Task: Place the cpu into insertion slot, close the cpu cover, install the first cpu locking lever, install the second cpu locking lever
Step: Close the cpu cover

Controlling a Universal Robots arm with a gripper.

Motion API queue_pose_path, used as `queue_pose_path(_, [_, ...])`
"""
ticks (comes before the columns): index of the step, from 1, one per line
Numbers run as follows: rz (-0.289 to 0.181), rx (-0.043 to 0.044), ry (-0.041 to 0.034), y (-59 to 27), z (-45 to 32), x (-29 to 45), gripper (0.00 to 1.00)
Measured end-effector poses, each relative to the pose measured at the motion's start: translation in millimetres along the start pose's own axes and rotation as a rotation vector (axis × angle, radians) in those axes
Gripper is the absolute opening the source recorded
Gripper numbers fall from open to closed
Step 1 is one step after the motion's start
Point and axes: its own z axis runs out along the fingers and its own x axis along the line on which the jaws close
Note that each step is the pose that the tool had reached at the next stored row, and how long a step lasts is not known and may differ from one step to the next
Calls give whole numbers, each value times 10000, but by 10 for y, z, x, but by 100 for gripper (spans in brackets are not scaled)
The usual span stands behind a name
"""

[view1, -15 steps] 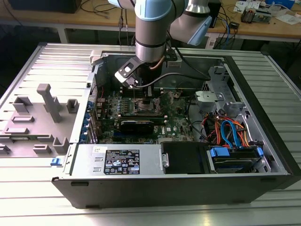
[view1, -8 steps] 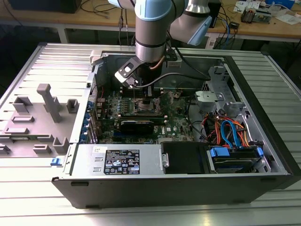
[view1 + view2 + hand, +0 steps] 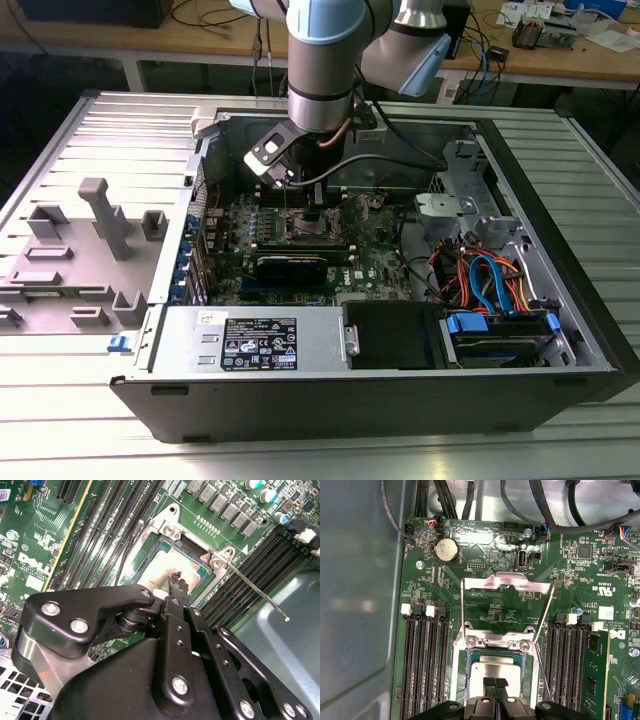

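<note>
The arm's gripper point(image 3: 495, 682), fingers drawn together and holding nothing, points tip-down directly over the cpu point(image 3: 495, 670). The chip lies flat in the insertion slot point(image 3: 459, 652) of the green motherboard point(image 3: 485, 555), inside an open computer case point(image 3: 350, 400) at the middle of the tabletop point(image 3: 100, 440). Whether the tips touch its metal top cannot be told. Just past the chip, the cpu cover point(image 3: 507, 581) stands swung open on its hinge, and a thin locking lever point(image 3: 252, 589) juts free beside the socket.
</note>
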Motion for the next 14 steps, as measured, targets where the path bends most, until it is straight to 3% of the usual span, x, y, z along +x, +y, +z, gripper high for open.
queue_pose_path(10, [0,-2,7,1,-164,0,11])
queue_pose_path(14, [0,-2,6,1,-282,-1,11])
